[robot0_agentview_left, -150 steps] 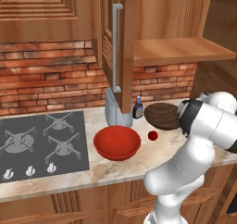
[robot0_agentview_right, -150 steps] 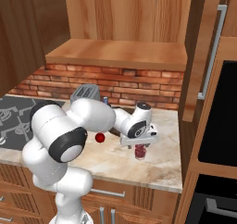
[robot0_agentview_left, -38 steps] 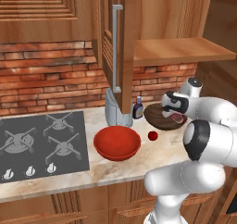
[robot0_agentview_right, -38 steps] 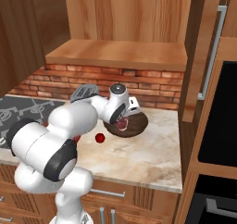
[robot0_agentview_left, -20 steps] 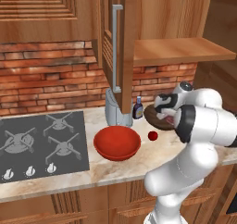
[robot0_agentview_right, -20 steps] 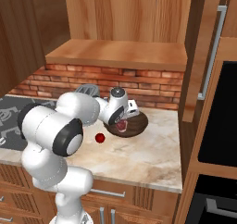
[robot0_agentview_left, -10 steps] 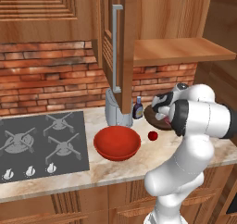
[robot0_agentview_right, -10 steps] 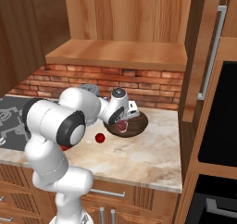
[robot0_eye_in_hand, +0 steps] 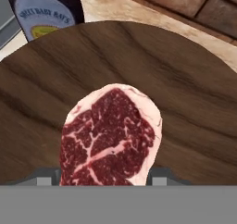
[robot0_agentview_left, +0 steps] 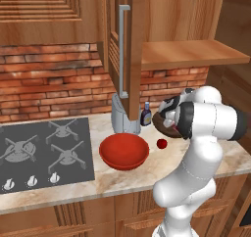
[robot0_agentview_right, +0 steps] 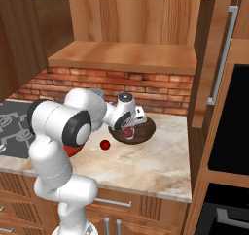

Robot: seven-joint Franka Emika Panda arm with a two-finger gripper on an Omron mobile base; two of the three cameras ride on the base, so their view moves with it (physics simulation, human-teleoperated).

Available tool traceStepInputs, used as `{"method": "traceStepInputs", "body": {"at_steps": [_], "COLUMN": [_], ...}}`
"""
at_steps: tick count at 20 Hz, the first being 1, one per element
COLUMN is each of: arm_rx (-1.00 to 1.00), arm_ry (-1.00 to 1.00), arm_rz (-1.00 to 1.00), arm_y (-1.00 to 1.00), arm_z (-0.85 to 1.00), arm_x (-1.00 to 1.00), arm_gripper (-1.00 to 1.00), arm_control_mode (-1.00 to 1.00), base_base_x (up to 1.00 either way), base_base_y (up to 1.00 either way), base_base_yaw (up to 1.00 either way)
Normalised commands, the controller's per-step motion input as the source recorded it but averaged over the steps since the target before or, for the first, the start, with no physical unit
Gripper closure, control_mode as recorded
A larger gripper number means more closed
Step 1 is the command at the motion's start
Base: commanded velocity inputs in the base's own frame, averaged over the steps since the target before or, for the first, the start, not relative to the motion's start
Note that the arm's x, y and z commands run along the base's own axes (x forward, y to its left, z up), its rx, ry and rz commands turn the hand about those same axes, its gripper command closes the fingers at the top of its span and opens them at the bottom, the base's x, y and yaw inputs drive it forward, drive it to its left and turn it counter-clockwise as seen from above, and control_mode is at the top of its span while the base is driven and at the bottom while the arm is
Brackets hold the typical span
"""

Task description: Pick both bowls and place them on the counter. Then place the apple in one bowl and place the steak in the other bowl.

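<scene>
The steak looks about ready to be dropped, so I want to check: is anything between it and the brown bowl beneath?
Nothing visible does. In the hand view the steak sits between the gripper tips, with bare wood of the brown bowl right behind it. A bottle stands beyond the rim, off to the side.

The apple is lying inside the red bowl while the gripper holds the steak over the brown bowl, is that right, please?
Not quite: the apple lies on the counter beside the red bowl, as the left base view shows. The gripper does hold the steak over the brown bowl.

wall: red brick (robot0_agentview_left: 49, 89) | cabinets: wood (robot0_agentview_left: 49, 15) | shelf: wooden (robot0_agentview_right: 126, 57) | stovetop: dark grey (robot0_agentview_left: 44, 153)
</scene>
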Motion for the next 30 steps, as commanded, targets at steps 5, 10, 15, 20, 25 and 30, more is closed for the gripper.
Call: {"method": "traceStepInputs", "body": {"at_steps": [5,10,15,20,25,30], "arm_rx": [0.00,0.00,0.00,0.00,0.00,0.00], "arm_ry": [0.04,0.04,0.06,0.04,0.05,0.03], "arm_rz": [0.00,0.00,0.00,0.00,0.00,0.00], "arm_y": [0.00,0.00,0.00,0.00,0.00,0.00], "arm_z": [-0.15,-0.14,-0.11,-0.07,-0.09,-0.07], "arm_x": [0.10,0.10,0.08,0.08,0.07,0.03], "arm_gripper": [1.00,1.00,1.00,1.00,1.00,1.00], "arm_control_mode": [-1.00,-1.00,-1.00,-1.00,-1.00,-1.00], "base_base_x": [0.00,0.00,0.00,0.00,0.00,0.00], "base_base_y": [0.00,0.00,0.00,0.00,0.00,0.00], "base_base_yaw": [0.00,0.00,0.00,0.00,0.00,0.00]}}
